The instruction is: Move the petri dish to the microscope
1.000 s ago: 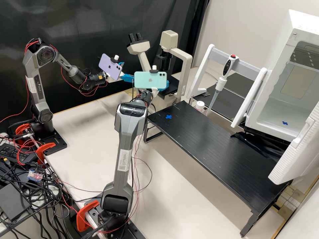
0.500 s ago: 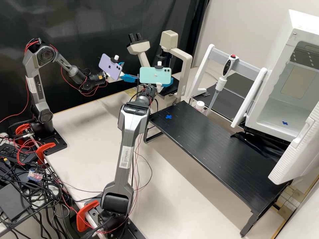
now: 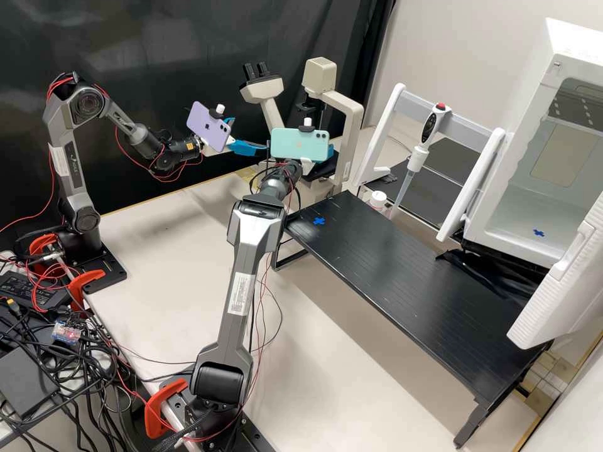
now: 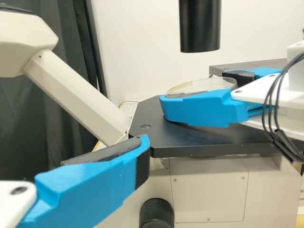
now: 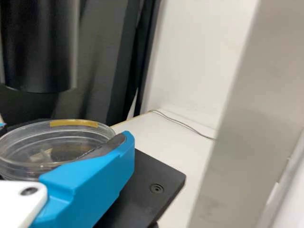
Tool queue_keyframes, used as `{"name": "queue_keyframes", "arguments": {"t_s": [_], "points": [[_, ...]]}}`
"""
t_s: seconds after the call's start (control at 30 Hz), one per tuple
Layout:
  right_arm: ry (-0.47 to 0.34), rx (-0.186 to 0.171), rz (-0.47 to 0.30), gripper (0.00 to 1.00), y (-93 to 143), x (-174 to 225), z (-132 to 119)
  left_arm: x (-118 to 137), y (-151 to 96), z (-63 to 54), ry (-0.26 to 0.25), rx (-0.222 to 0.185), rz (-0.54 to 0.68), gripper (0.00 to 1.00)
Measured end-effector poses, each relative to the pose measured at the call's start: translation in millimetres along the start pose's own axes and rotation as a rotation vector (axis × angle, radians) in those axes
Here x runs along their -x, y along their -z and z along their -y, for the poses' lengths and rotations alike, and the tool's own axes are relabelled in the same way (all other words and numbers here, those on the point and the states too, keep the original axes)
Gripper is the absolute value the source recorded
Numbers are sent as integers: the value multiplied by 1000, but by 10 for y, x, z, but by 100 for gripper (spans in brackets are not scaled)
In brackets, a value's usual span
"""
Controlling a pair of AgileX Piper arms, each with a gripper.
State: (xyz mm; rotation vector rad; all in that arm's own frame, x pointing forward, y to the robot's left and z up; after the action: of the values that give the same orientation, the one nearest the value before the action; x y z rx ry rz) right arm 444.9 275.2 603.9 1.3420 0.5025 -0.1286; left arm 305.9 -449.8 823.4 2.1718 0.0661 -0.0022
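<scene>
Dish (image 5: 28, 152), clamped in right gripper (image 3: 331, 151).
Over microscope stage (image 4: 159, 137), near one corner; left gripper (image 3: 250, 134) nearby, fingers apart.

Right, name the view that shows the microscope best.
The high view: eyepieces and boxy head of the microscope show together, partly behind an arm. Left wrist view: platform, black tube; right wrist view: platform corner, tube.
</scene>
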Motion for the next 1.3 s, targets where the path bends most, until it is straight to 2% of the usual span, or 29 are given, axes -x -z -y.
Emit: {"name": "queue_keyframes", "arguments": {"t_s": [0.17, 0.27, 0.4, 0.67, 0.7, 0.83, 0.97, 1.07, 1.23, 1.3], "points": [[18, 5, 8, 100, -32, -16, -2, 0, 0, 0, 0, 0, 0, 100], [17, -11, 1, 100, -35, -22, 2, 0, 0, 0, 0, 0, 0, 100], [29, -8, -18, 100, -56, -17, 52, 0, 0, 0, 0, 0, 0, 100], [62, -46, -54, 100, -92, 93, 118, 0, 0, 0, 0, 0, 0, 100], [64, -66, -58, 100, -94, 138, 112, 0, 0, 0, 0, 0, 0, 100], [73, -78, -77, 100, -136, 324, 135, 0, 0, 0, 0, 0, 0, 100], [38, -71, -122, 100, -168, 609, 99, 0, 0, 0, 0, 0, 0, 100], [15, -35, -167, 100, -181, 842, 71, 0, 0, 0, 0, 0, 0, 100], [-12, -39, -211, 100, -319, 1286, 31, 0, 0, 0, 0, 0, 0, 100], [-59, -48, -234, 100, -379, 1457, -50, 0, 0, 0, 0, 0, 0, 100]]}}
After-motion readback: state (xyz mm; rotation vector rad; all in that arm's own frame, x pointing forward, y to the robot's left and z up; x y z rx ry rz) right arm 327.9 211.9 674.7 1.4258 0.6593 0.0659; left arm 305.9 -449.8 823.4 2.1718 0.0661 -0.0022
